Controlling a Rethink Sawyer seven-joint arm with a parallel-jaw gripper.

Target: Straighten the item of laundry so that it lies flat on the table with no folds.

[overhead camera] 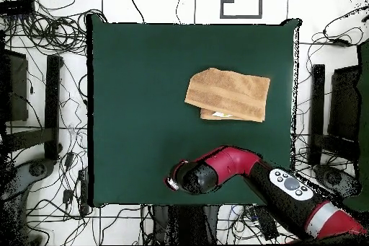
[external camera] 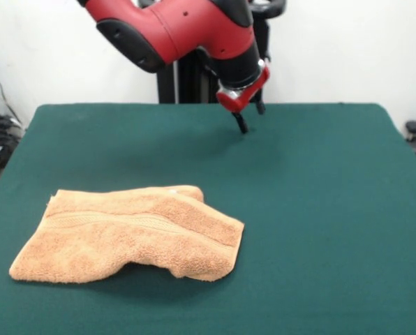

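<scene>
The orange-tan towel (external camera: 131,234) lies folded over on itself at the near left of the green table (external camera: 320,209), with its woven band running across the top layer. In the overhead view the towel (overhead camera: 229,93) sits right of the table's middle (overhead camera: 144,77), a lower layer peeking out under its near edge. My gripper (external camera: 250,116) hangs just above the table's far side, well apart from the towel, with its two dark fingers spread and nothing between them. From above, the arm's wrist (overhead camera: 189,178) covers the gripper.
The red arm (overhead camera: 288,192) reaches in over the table's edge on the robot's side. Cables and stands (overhead camera: 43,113) lie on the floor round the table. A dark object (external camera: 414,129) stands beyond the table's right edge.
</scene>
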